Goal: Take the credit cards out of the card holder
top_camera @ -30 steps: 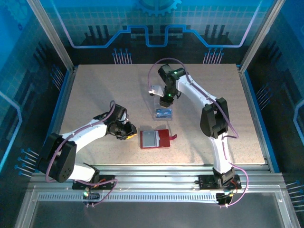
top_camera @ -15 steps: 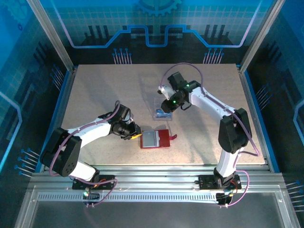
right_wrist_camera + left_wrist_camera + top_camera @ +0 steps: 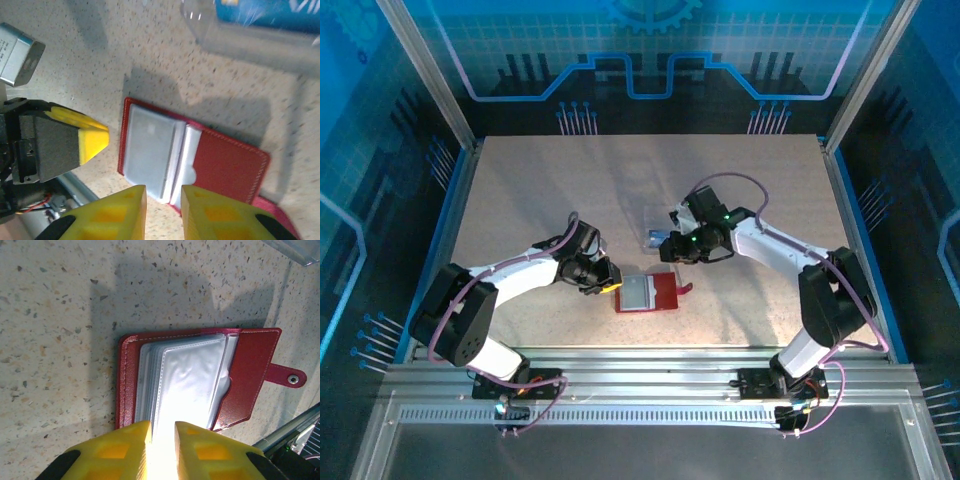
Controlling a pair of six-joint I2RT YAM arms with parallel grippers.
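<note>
The red card holder lies open and flat on the table, its snap tab to the right. Its greyish clear pockets glare, so I cannot tell what is inside them. My left gripper sits low at the holder's left edge, jaws a narrow gap apart with nothing gripped. My right gripper hovers over the holder from the far side, narrowly open and empty. A blue credit card lies in the clear tray.
The clear plastic tray sits just beyond the card holder, under the right arm. Speckled tabletop spreads left and right of the holder. Metal rails run along the table's near edge.
The right arm has swung from the back of the table, past the tray, down toward the card holder. The left gripper has slid right up to the holder's left edge.
</note>
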